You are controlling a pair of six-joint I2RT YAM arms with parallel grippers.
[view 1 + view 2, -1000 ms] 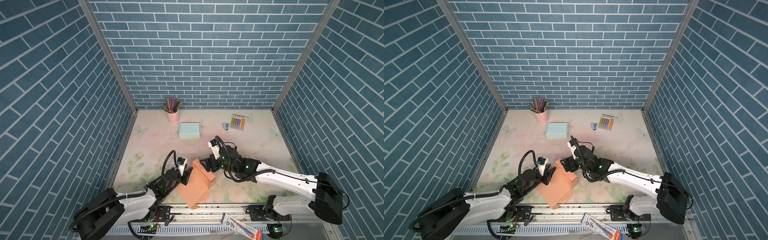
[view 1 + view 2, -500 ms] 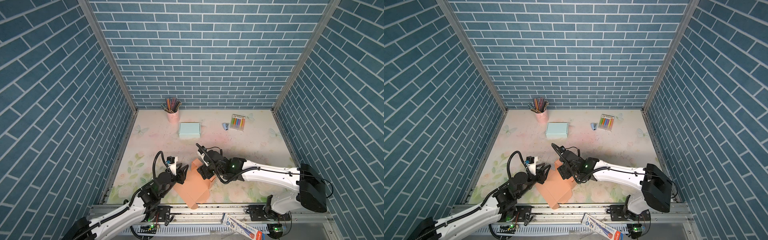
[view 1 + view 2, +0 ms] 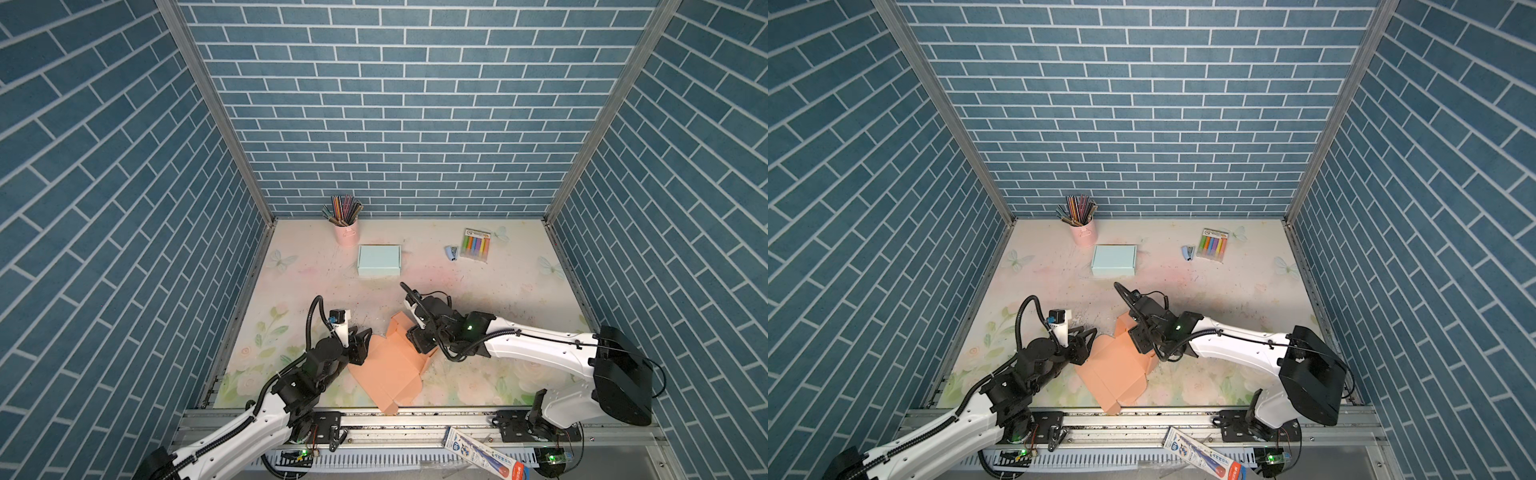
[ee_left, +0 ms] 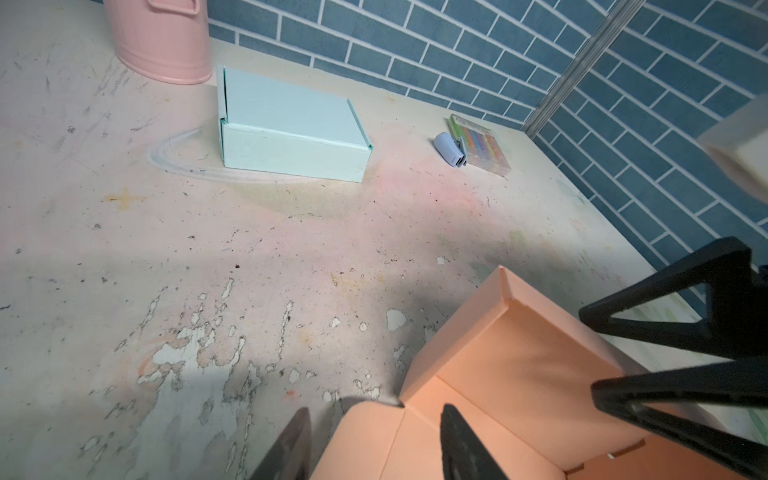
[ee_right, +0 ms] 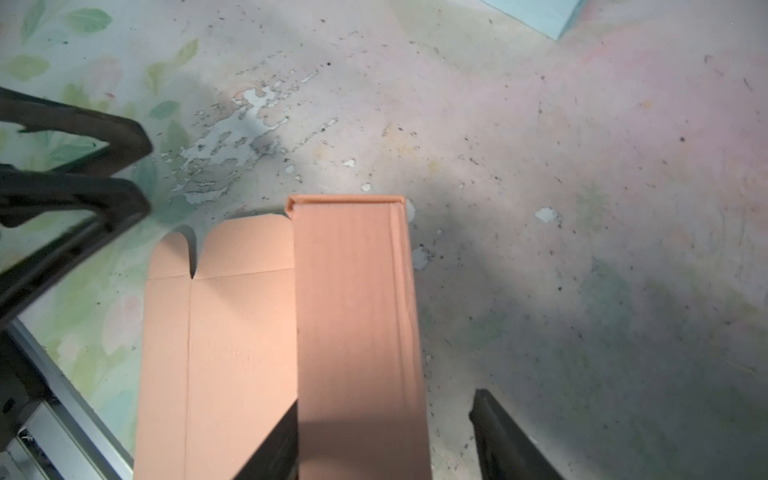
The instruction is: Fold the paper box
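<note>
An orange paper box [image 3: 390,370] [image 3: 1113,370], partly folded, lies flat at the front middle of the table, with one side wall raised at its far right. My left gripper [image 3: 361,340] [image 4: 376,419] is open at the box's left edge. A rounded flap corner [image 4: 365,436] lies between its fingers, one finger over the panel and one over the table. My right gripper [image 3: 417,340] [image 5: 384,405] is open and straddles the raised wall [image 5: 357,311]. The wall is close to one finger and a gap is left to the other.
A light blue closed box [image 3: 379,259] sits behind, with a pink cup of pencils [image 3: 345,224] at the back. A pack of markers [image 3: 476,245] and a small stapler [image 3: 452,252] lie at the back right. The metal rail [image 3: 415,419] runs just past the orange box's front corner.
My right gripper has come down over the box's raised wall, and its jaws have narrowed. My left gripper has drawn back to the box's left edge and opened a little.
</note>
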